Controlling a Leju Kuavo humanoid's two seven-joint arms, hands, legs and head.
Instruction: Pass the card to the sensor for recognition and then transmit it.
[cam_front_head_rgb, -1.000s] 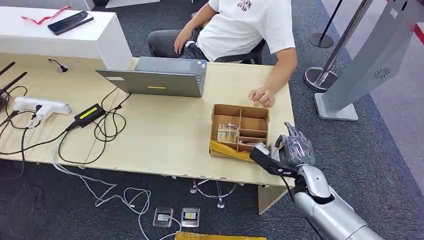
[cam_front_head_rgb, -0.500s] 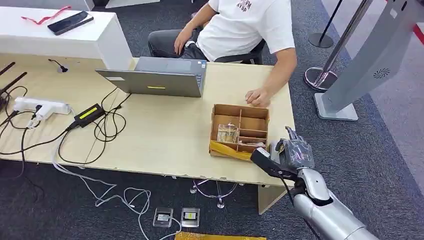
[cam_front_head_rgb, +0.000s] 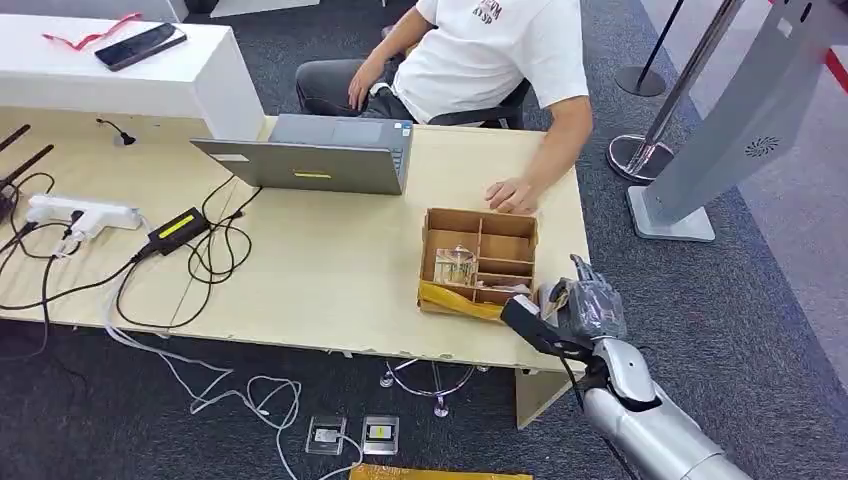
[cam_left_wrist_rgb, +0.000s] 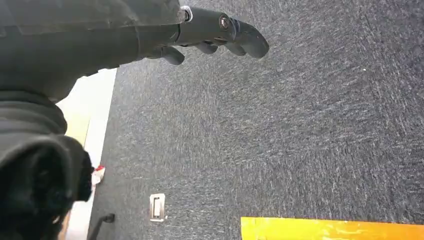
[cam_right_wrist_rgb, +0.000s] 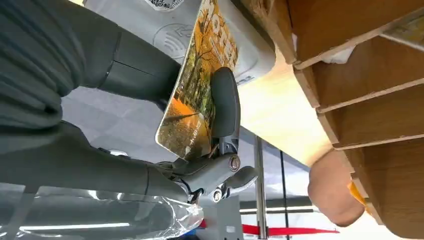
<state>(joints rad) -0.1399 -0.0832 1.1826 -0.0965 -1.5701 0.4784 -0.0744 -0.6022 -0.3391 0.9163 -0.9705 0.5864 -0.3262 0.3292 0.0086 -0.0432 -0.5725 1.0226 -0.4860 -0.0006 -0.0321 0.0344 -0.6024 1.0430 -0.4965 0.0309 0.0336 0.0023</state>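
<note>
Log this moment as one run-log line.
right hand: holds card beside wooden box | sensor: grey pad behind card | left hand: holds nothing, over carpet | person's hand: on table

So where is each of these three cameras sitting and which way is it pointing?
Head view: high on the body, looking forward and down at the table, the wooden box and a seated person; the right hand comes in at lower right.
Left wrist view: behind the hanging left hand, facing the carpet.
Right wrist view: behind the right hand, which holds the card beside the box.
Shared: the head and right wrist views both show the box and the right hand.
</note>
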